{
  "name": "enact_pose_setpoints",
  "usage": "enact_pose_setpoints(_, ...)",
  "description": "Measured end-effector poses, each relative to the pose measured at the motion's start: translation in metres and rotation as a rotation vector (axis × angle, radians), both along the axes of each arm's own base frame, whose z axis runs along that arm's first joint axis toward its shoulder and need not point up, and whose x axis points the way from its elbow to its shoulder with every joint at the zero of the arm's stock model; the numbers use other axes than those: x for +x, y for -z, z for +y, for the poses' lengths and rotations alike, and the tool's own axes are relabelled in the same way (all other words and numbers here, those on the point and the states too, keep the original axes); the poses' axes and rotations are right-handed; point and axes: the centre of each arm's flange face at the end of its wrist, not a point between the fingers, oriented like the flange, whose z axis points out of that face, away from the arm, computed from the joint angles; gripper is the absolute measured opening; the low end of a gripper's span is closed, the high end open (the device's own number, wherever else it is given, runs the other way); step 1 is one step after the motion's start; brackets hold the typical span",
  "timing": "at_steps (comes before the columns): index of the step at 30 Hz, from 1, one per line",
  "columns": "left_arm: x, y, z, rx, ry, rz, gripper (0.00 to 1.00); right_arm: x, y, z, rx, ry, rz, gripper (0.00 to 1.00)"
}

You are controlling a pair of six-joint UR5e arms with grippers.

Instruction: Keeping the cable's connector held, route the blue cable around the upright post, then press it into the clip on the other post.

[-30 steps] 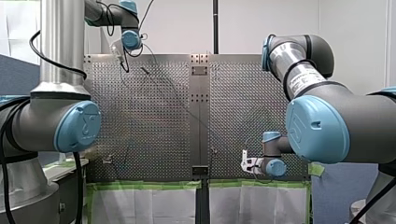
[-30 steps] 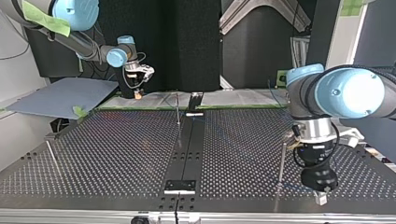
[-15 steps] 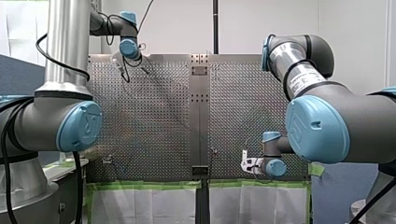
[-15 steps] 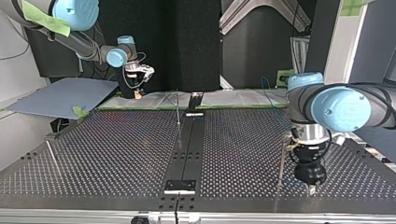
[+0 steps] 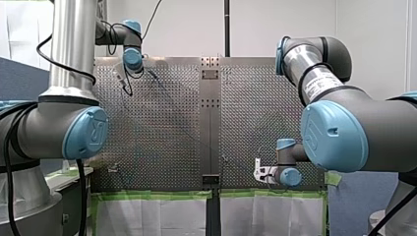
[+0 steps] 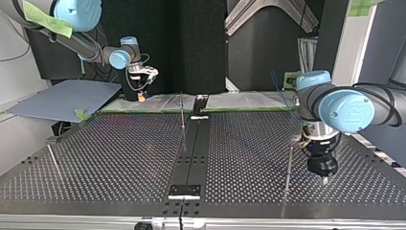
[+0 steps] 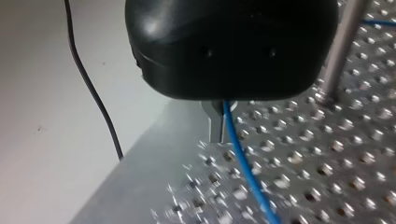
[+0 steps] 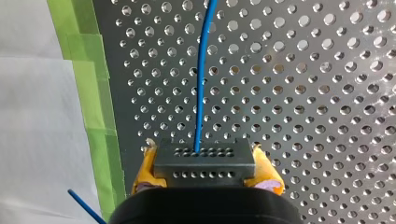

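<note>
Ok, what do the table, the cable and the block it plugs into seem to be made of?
Table: bare metal, dull grey sheen, drilled with rows of holes. Cable: likely plastic sheath, smooth, bright blue. Block: probably moulded plastic, matte dark grey with small holes, though painted metal is possible.

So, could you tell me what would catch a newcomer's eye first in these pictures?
Probably the blue cable, bright against the perforated table, running out of the black connector clamped between my right gripper's yellow pads. In the left wrist view my left gripper pinches the cable close to an upright post.
</note>
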Motion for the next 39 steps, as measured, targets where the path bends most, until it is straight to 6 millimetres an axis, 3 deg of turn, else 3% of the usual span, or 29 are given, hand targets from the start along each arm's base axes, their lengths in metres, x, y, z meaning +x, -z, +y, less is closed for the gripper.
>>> enact_pose_setpoints(3, 0.000, 0.010, 0.006, -0.014, -0.007, 0.000, 0.05, 0.001, 0.000, 0.000, -0.001, -0.002, 0.002, 0.00)
enact_pose_setpoints(14, 0.001, 0.034, 0.011, -0.045, 0.018, -0.017, 0.29, 0.004, 0.001, 0.002, -0.001, -0.008, 0.005, 0.00)
enact_pose_setpoints(19, 0.005, 0.065, 0.004, -0.027, 0.058, 0.055, 0.54, 0.006, 0.001, 0.004, -0.001, -0.012, 0.006, 0.00)
enact_pose_setpoints(20, 0.006, 0.073, 0.002, -0.018, 0.065, 0.080, 0.54, 0.006, 0.001, 0.004, -0.001, -0.013, 0.006, 0.00)
enact_pose_setpoints(21, 0.007, 0.080, 0.002, -0.011, 0.068, 0.099, 0.62, 0.007, 0.001, 0.004, -0.001, -0.013, 0.006, 0.00)
enact_pose_setpoints(22, 0.007, 0.086, 0.001, -0.004, 0.069, 0.119, 0.76, 0.007, 0.001, 0.004, -0.001, -0.013, 0.006, 0.00)
enact_pose_setpoints(23, 0.008, 0.093, 0.001, 0.005, 0.068, 0.143, 0.76, 0.007, 0.001, 0.004, -0.001, -0.014, 0.006, 0.00)
enact_pose_setpoints(25, 0.009, 0.103, 0.001, 0.014, 0.060, 0.177, 1.00, 0.008, 0.001, 0.005, -0.001, -0.014, 0.006, 0.00)
enact_pose_setpoints(32, 0.005, 0.119, 0.004, 0.010, 0.026, 0.261, 1.00, 0.008, 0.001, 0.005, -0.001, -0.016, 0.005, 0.00)
enact_pose_setpoints(39, -0.002, 0.117, 0.001, -0.035, 0.031, 0.281, 1.00, 0.008, 0.001, 0.005, -0.001, -0.016, 0.005, 0.00)
